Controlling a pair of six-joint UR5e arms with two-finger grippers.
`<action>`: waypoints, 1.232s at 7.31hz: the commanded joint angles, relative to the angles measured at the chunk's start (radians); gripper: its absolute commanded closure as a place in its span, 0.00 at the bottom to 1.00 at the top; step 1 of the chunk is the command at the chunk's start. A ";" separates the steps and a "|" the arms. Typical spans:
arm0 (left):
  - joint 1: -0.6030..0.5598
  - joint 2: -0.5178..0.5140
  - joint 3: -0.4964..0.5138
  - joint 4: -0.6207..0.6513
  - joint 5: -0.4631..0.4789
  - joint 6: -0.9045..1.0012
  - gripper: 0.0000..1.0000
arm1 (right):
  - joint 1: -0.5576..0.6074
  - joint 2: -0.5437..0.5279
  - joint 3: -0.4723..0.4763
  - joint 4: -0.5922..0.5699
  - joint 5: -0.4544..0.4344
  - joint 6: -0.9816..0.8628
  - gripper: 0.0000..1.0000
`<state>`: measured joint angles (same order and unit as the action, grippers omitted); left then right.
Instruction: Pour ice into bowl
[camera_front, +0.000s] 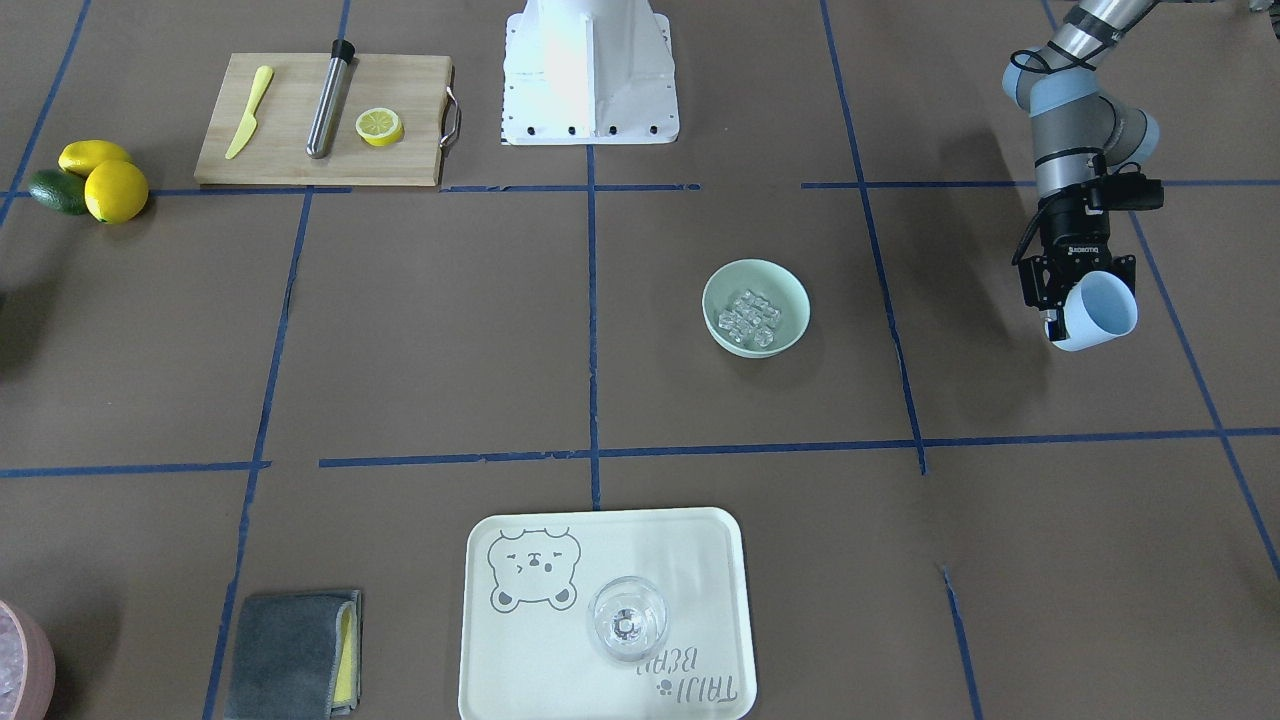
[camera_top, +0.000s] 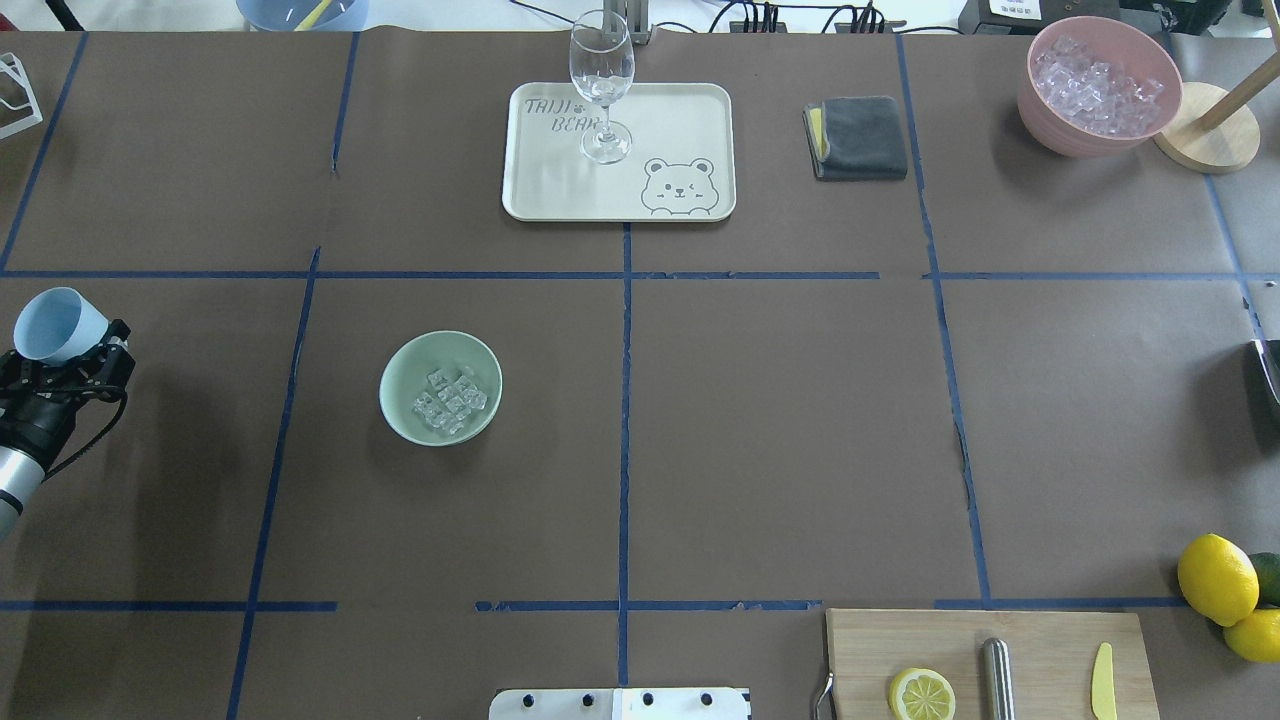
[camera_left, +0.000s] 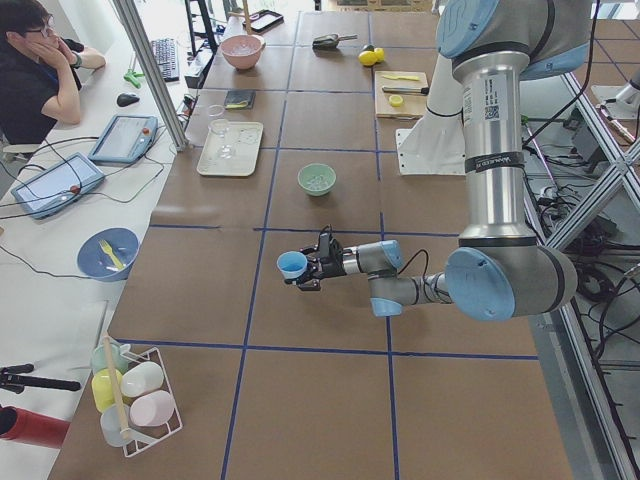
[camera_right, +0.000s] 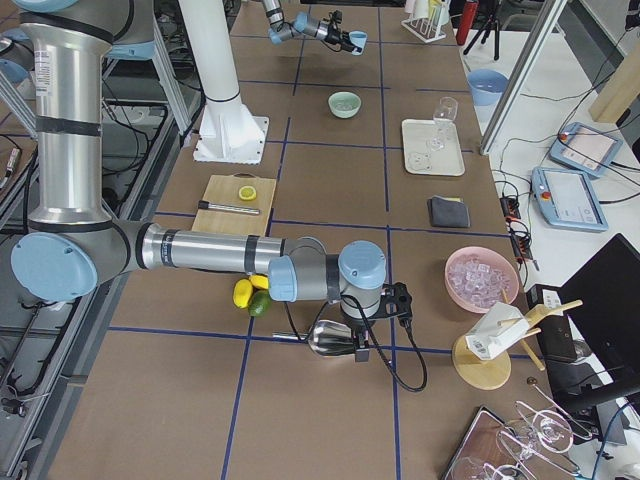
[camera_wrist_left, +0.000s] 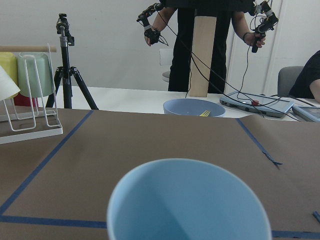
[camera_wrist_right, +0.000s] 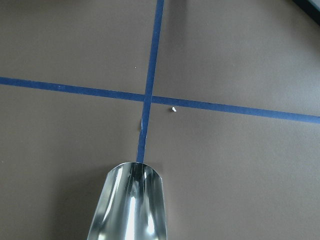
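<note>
Right edge of the front view: left gripper (camera_front: 1072, 300) clamps the empty-looking light blue cup (camera_front: 1105, 312), upright, well apart from the mint bowl (camera_front: 795, 290), likely because the ice cubes (camera_front: 752, 320) already sit inside; right gripper (camera_right: 350, 340) state can't be told.

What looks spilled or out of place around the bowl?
Nothing spilled: the small clear ice cubes all lie inside the pale mint-green round bowl, none on the brown table around it. The left hand holds the light blue cup upright and empty, well clear. Only oddity: a tiny white fleck beside the blue tape crossing.
</note>
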<state>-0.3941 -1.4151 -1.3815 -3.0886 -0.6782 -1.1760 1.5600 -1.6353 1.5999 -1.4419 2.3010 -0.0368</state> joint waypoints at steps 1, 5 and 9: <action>0.012 -0.016 0.030 0.001 0.000 -0.001 0.56 | 0.000 0.000 0.000 0.000 0.000 0.000 0.00; 0.049 -0.018 0.033 -0.001 0.005 -0.005 0.30 | 0.000 0.000 0.000 0.000 0.000 0.000 0.00; 0.096 -0.016 0.039 0.001 0.080 -0.021 0.00 | 0.000 0.000 0.000 0.000 0.000 0.000 0.00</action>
<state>-0.3039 -1.4318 -1.3459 -3.0891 -0.6119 -1.1944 1.5600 -1.6352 1.5988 -1.4420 2.3010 -0.0368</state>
